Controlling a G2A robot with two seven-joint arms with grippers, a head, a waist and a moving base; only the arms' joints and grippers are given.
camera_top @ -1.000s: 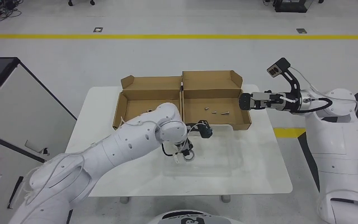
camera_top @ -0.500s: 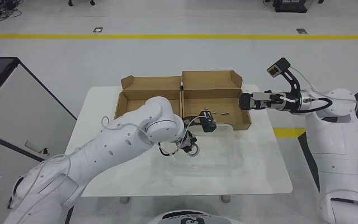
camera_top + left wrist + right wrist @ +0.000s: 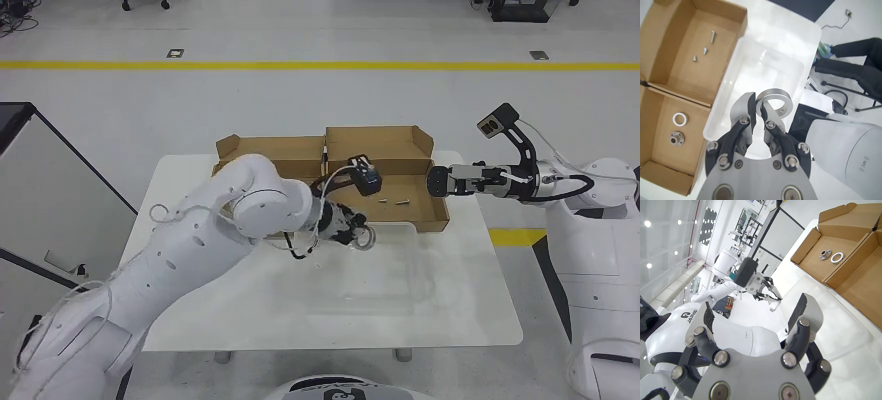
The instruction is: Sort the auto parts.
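Table (image 3: 190,200): white; floor (image 3: 100,100): grey
Left end effector (image 3: 758,108): grips ring (image 3: 774,103), tray (image 3: 772,62) beneath
Right end effector (image 3: 755,301): wide
Left wrist view: bolts (image 3: 705,50) in box (image 3: 677,72)

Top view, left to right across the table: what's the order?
left cardboard box → ring in the left gripper → bolts → right gripper

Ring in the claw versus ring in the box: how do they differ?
The held ring is clamped by its rim in the left gripper, in the air; the boxed ring lies flat on the box floor beside a hub. The held ring shows a side hole; the boxed ring shows none. Both are round metal rings.
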